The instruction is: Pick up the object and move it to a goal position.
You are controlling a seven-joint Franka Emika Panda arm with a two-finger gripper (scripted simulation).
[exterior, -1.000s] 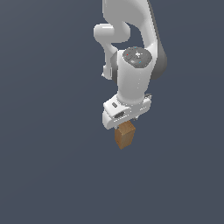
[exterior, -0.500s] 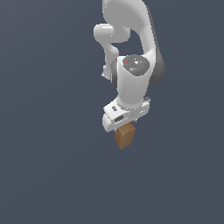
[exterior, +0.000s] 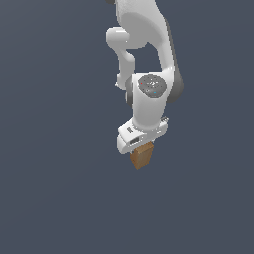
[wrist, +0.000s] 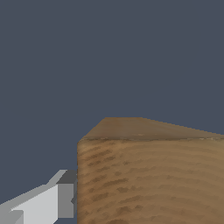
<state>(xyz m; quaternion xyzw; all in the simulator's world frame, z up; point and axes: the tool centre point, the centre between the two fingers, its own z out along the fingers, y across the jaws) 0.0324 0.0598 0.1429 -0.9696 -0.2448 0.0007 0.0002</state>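
The white gripper has come down over the brown wooden block, which is not yet lifted and sits just below the hand in the exterior view, with plain dark grey all around and no surface or goal marker to be seen. In the wrist view the block fills much of the frame, and one grey-tipped finger is beside its left side; the opposite finger is out of frame. The main risk, as I judge it, is slip: most of the block appears to stick out below the fingers, so once it is gripped and lifted, a quick swing or sharp stop could twist it or drop it. With no visible goal, overshooting the target is another possible failure.
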